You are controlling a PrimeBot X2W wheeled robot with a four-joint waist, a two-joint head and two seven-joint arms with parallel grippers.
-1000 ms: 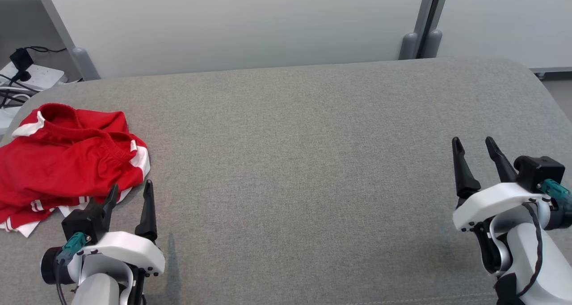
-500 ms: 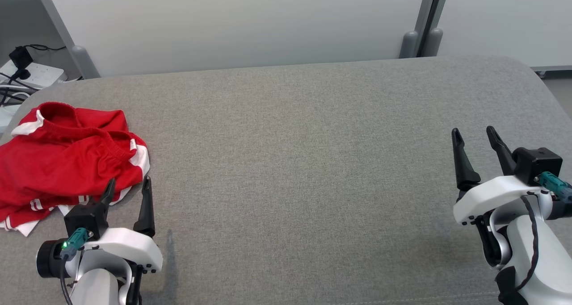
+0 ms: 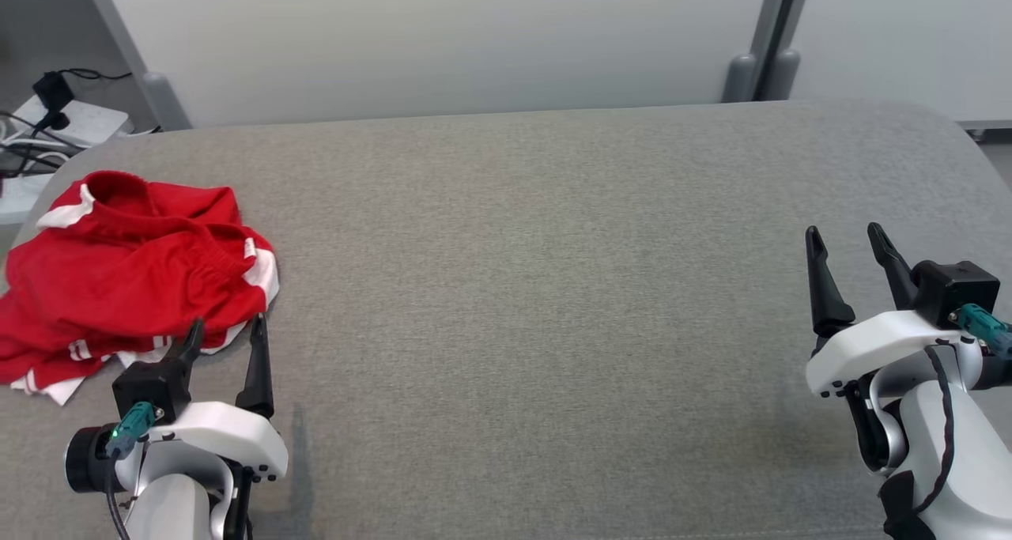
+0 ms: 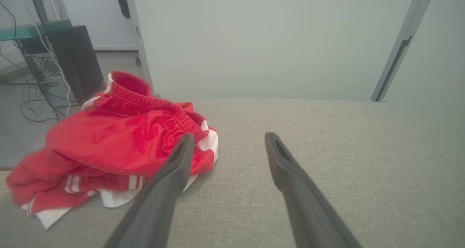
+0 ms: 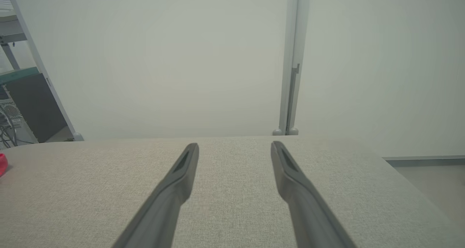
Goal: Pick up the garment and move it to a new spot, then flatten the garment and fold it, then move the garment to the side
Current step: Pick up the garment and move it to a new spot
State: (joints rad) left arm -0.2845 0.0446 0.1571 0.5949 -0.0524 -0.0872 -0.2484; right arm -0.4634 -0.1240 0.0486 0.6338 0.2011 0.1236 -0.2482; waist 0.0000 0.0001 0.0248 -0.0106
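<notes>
Shorts (image 3: 126,271): red with white trim, crumpled in a heap at the left end of the grey table (image 3: 514,287).
Left gripper (image 3: 227,324): fingers spread, nothing between them, just beside the shorts' near edge; whether it touches them I cannot tell.
Right gripper (image 3: 844,230): fingers spread, empty, above bare table at the right end, well apart from the shorts.

The left end effector (image 3: 227,324) sits at the near left. Its two long dark fingers (image 3: 258,358) are spread wide, point toward the far side, and grip nothing. A white wrist housing (image 3: 213,437) curves beneath it. The right end effector (image 3: 843,230) stands at the near right, its fingers likewise parted and empty and leaning slightly left. It rises from a white forearm (image 3: 949,453) that carries a black cable (image 3: 945,413).
</notes>
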